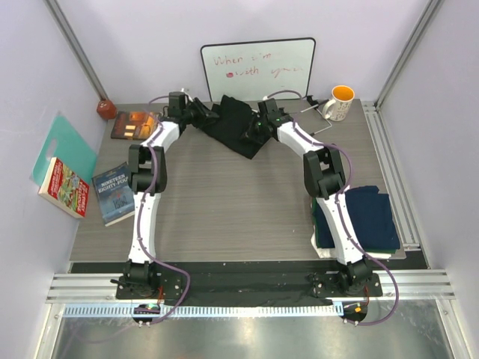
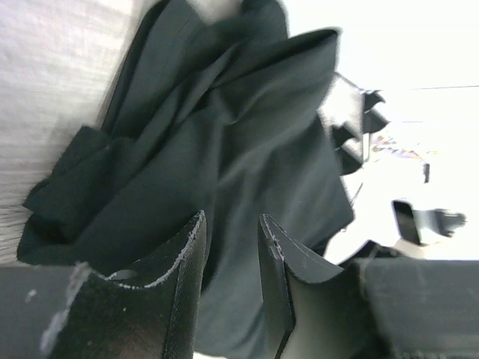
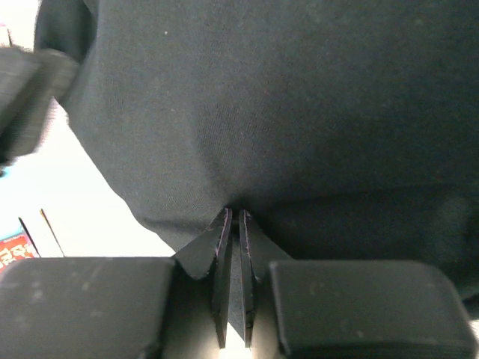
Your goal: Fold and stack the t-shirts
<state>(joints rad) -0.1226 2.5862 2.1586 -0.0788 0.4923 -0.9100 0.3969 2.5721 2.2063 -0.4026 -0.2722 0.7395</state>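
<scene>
The black t-shirt (image 1: 236,123) lay bunched on the surface (image 1: 224,202) just in front of the whiteboard (image 1: 258,67), one corner almost at the board's foot. As far as I could judge from overhead, its long axis slanted from below the whiteboard's left half toward the near right.

My right end effector (image 3: 233,217) sat below the whiteboard's right half. Its fingers were pressed together on a fold of the cloth, which filled that wrist view. My left end effector (image 2: 232,247) was below the whiteboard's left corner at the shirt's other edge. Its fingers were spread, with the crumpled cloth directly ahead and nothing pinched. Both arms were at the shirt, but only the right had hold of it. I judged that the left needed to close on its edge before I could spread the shirt flat.

The folded stack, topped by the navy shirt (image 1: 370,213), rested well to the near right of the whiteboard. A mug (image 1: 340,102) stood just right of the whiteboard, and I could not tell what it held.
</scene>
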